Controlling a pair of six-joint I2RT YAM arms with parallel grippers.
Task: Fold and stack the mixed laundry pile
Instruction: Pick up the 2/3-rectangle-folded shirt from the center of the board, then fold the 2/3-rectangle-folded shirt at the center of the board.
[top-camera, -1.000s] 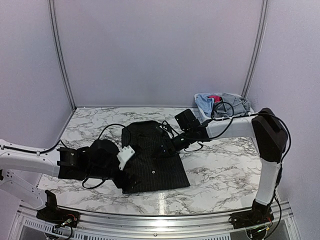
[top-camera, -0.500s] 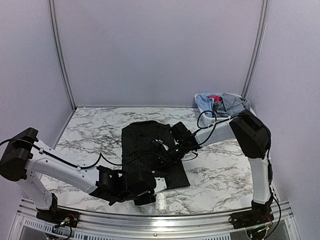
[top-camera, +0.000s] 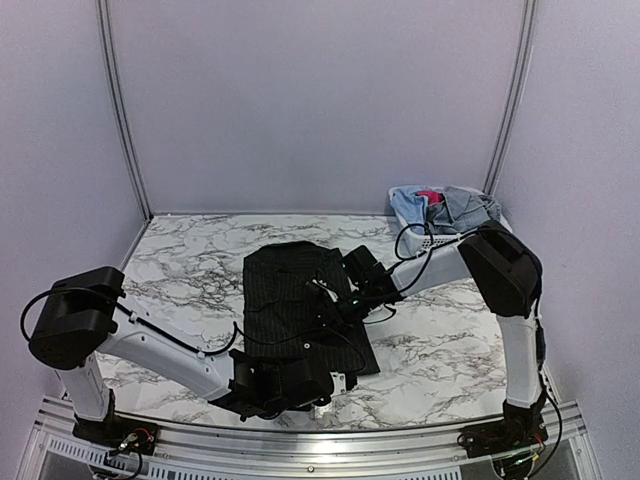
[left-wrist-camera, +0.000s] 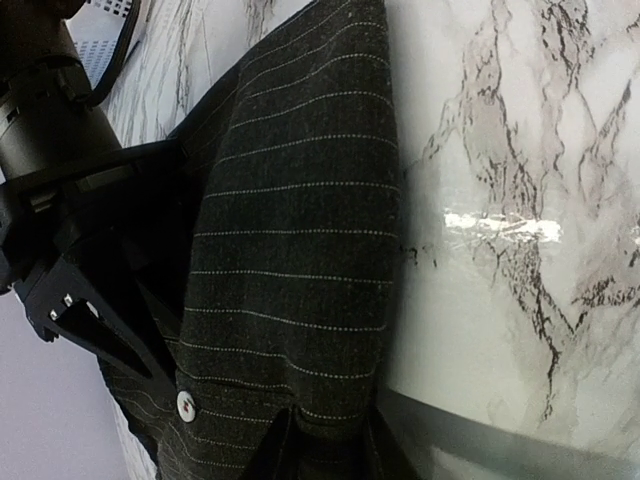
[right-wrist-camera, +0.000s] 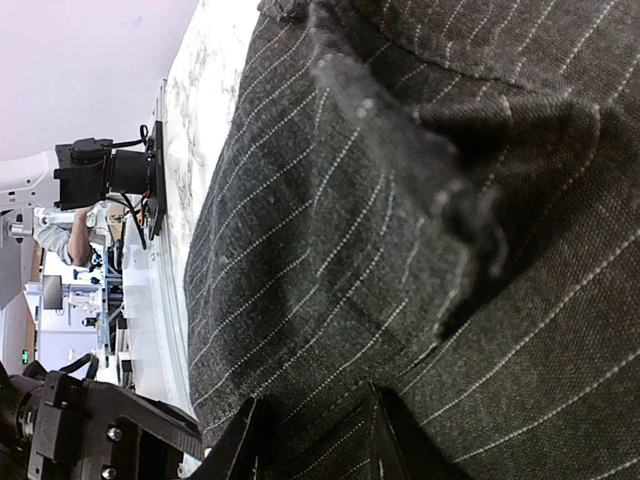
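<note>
Black pinstriped shirt (top-camera: 290, 300): lay spread on the middle of the marble desk (top-camera: 450, 340), collar end toward the back wall, hem toward the near edge; its surface was creased, not flat.
Left arm: reached low along the near edge of the desk, from the left across to the shirt's near right corner.
Left end effector (top-camera: 335, 383): sat at that near right corner of the hem. In the left wrist view the left end effector (left-wrist-camera: 325, 452) was drawn narrow, with the shirt (left-wrist-camera: 300, 250) gathered into creases between its dark fingers, so it had hold of the hem.
Button (left-wrist-camera: 185, 404): a white one showed on the cloth just beside that grip.
Right arm: bent down from the right side of the desk to the middle of the shirt, toward its hem.
Right end effector (top-camera: 335, 305): rested on the cloth there. In the right wrist view the right end effector (right-wrist-camera: 315, 440) stood narrow, its fingers (right-wrist-camera: 250, 445) a little apart over the shirt (right-wrist-camera: 400, 250), not gripping it.
Basket (top-camera: 440, 241): a white lattice one stood at the far right corner of the desk, well apart from the shirt.
Other laundry: a light blue piece (top-camera: 405, 200), a pink-red piece (top-camera: 428, 196) and a grey-blue piece (top-camera: 470, 207) were heaped in the basket, unfolded.
</note>
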